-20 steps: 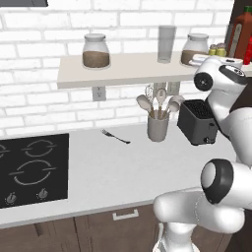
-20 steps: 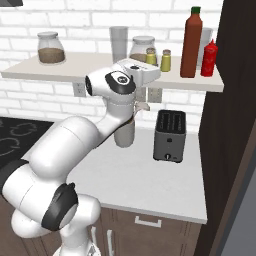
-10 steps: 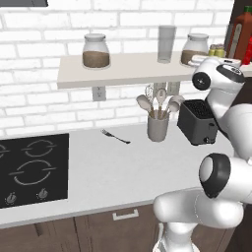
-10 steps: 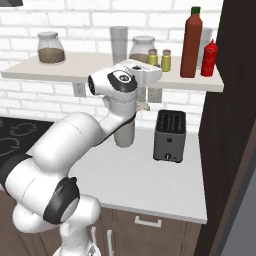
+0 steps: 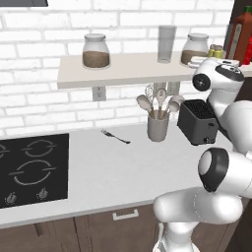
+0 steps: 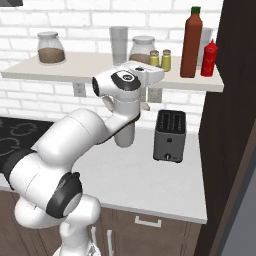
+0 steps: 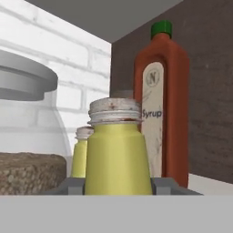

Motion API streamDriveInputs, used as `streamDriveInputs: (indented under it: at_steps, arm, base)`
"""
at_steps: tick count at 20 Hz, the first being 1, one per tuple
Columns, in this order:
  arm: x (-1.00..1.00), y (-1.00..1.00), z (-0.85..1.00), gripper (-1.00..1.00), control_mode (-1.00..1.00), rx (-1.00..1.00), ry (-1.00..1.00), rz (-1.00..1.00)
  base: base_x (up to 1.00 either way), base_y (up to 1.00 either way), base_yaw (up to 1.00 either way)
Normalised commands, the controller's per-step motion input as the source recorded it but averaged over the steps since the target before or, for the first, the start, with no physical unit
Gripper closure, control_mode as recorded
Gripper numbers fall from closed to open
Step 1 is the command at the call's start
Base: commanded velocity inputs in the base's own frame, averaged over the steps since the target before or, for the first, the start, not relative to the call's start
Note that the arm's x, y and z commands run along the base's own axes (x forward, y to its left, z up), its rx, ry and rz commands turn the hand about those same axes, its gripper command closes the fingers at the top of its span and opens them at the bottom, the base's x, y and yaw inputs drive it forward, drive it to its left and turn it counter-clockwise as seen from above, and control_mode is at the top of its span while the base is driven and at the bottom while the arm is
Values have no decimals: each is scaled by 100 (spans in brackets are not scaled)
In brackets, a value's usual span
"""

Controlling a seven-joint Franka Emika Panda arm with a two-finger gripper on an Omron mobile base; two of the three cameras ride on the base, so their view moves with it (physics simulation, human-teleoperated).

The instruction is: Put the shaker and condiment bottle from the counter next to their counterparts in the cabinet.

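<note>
My gripper (image 7: pixel 118 185) is shut on the shaker (image 7: pixel 118 150), a small yellow-green one with a tan cap, held upright at shelf level. Its twin (image 7: pixel 81 152) stands just behind it. In the right base view the held shaker (image 6: pixel 154 58) and the twin (image 6: pixel 166 60) are side by side on the cabinet shelf (image 6: pixel 85 70), with my gripper (image 6: pixel 154 66) at the shelf's front edge. The condiment bottle (image 6: pixel 191 42), tall and dark red with a pale label and green cap (image 7: pixel 161 104), stands on the shelf to their right. Beside it, against the dark end panel, is the plain red bottle (image 6: pixel 209 58).
On the shelf stand a brown-filled jar (image 5: pixel 95 50), a tall glass (image 5: pixel 166 44) and a second jar (image 6: pixel 142 48) close to the shakers. Below, the counter (image 5: pixel 98 167) holds a black toaster (image 6: pixel 170 135), a utensil crock (image 5: pixel 157 125), a fork (image 5: pixel 115 137) and the hob (image 5: pixel 29 170).
The arm has shifted only very slightly. The shaker stays in the grip and is now slightly closer to its twin.
</note>
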Motion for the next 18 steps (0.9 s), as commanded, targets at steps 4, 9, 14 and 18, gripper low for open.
streamDriveInputs:
  at_steps: [4, 9, 14, 18]
  arm:
    - [33, -17, -1, 100, -100, 0, 0, -3]
    - [21, -29, -1, 100, -100, 1, 0, -5]
    - [0, -41, -15, 100, -100, 8, 0, -19]
    - [0, -29, -25, 100, -100, 13, 0, -27]
  base:
    - [0, 0, 0]
    - [0, 0, 0]
    - [0, 0, 0]
    - [0, 0, 0]
